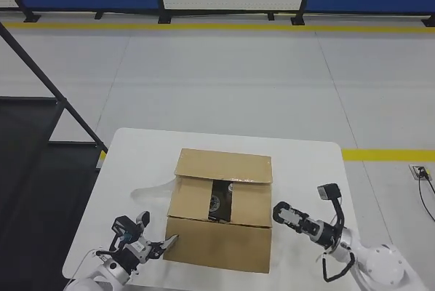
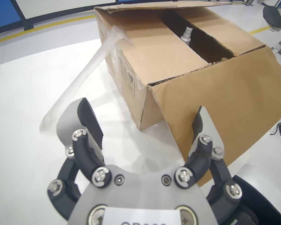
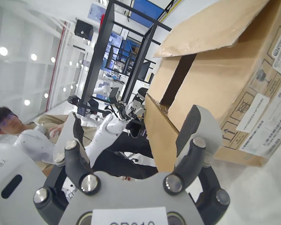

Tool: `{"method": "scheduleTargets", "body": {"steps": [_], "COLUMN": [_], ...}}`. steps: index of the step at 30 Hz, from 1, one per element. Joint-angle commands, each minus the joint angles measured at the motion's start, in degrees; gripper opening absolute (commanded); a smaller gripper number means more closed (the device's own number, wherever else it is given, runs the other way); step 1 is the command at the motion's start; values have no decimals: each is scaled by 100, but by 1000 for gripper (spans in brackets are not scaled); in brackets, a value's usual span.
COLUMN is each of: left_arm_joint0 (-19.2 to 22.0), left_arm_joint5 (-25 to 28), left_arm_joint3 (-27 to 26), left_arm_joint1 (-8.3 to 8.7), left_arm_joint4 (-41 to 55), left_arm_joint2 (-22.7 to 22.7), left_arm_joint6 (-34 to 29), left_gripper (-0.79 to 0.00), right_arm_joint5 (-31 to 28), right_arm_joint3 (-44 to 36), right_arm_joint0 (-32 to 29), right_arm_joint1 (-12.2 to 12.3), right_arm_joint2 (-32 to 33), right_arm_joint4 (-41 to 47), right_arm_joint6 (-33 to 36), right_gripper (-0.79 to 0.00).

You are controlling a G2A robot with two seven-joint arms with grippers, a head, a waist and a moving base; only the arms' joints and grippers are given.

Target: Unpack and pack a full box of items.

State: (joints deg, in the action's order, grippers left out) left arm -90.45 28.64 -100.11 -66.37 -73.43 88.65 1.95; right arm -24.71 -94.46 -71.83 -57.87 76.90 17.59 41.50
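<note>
On table (image 1: 130,156): brown cardboard box (image 1: 221,240), flaps ajar.

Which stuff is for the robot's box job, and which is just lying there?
For the job: cardboard box, white bottle inside it, left gripper, right gripper, both open.
Just lying about: clear strip hanging off the box onto the table.

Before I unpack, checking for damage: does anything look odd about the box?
Yes. A loose strip of clear tape trails from the top edge of the cardboard box down to the table, and the flap edges beside the centre gap look ragged, torn. Nothing spilled.
</note>
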Motion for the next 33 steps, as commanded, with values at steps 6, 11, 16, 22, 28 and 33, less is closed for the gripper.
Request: {"method": "scheduleTargets", "body": {"steps": [6,11,16,22,28,33], "left_arm_joint0": [109,109,109,114,105,96], "left_arm_joint5": [-109,-109,-109,-172,-186,-207], "left_arm_joint3": [122,122,122,106,92,114], "left_arm_joint1": [-3,-3,-3,-6,5,10], "left_arm_joint4": [-250,-250,-250,-201,-246,-228], "left_arm_joint2": [-181,-181,-181,-203,-213,-223], "left_arm_joint6": [-98,-98,-98,-118,-95,-62], "left_gripper": [0,0,0,0,0,0], "right_arm_joint5": [1453,1453,1453,1652,2227,2313], "right_arm_joint3": [865,865,865,579,630,801], "right_arm_joint0": [764,764,764,667,960,1297], "right_arm_joint1": [-185,-185,-185,-209,-298,-438], "right_arm_joint2": [-378,-378,-378,-424,-703,-982], "right_arm_joint4": [2450,2450,2450,2113,1823,1874], "right_arm_joint6": [209,209,209,-339,-1016,-1755], "right_gripper": [0,0,0,0,0,0]}}
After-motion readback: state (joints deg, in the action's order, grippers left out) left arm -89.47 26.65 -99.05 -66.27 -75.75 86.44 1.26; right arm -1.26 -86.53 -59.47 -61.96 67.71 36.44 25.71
